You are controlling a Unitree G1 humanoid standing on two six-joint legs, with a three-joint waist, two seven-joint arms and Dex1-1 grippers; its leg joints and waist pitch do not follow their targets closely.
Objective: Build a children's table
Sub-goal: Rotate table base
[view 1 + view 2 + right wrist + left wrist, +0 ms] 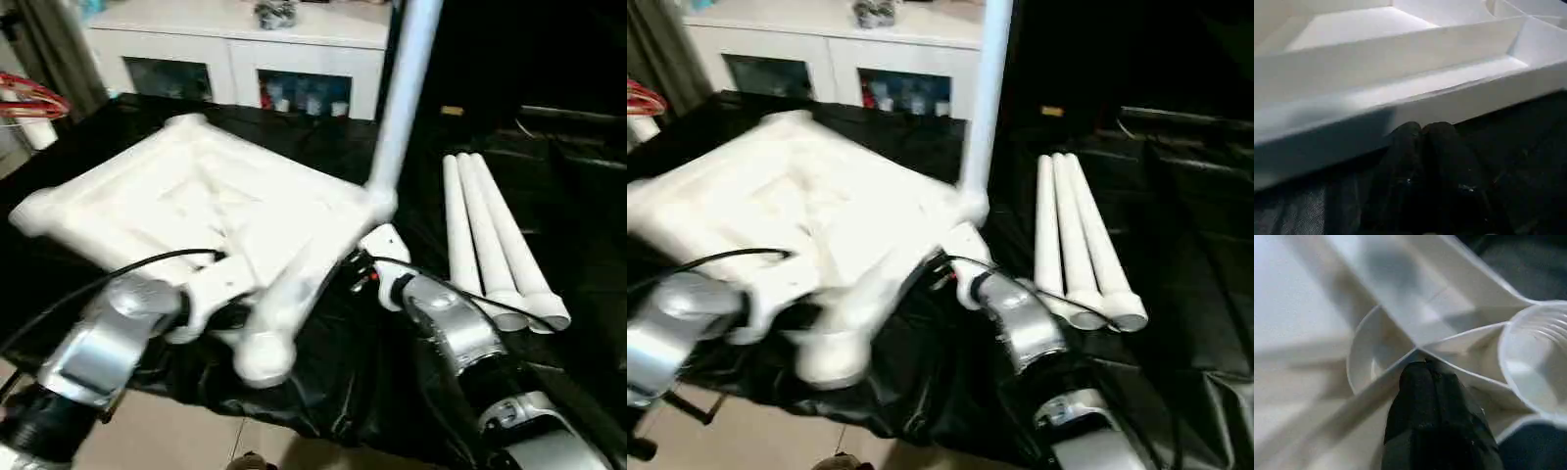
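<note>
White ribbed plastic table top (206,211) lies underside-up on the black-covered bench (578,323). The left gripper (1426,366) pinches a thin rib beside an empty corner socket (1537,364) (fingers pressed together). One white tube leg (400,98) stands in the right corner; the right gripper (1421,129), fingers together, sits at the top's edge. Three white tapered legs (495,245) lie rightmost.

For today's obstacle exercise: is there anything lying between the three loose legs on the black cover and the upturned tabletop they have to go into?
Yes. The right gripper and its silver forearm sit in the gap between the three loose legs and the tabletop. The one fitted leg also stands at the corner nearest them. Otherwise just black cover.
</note>
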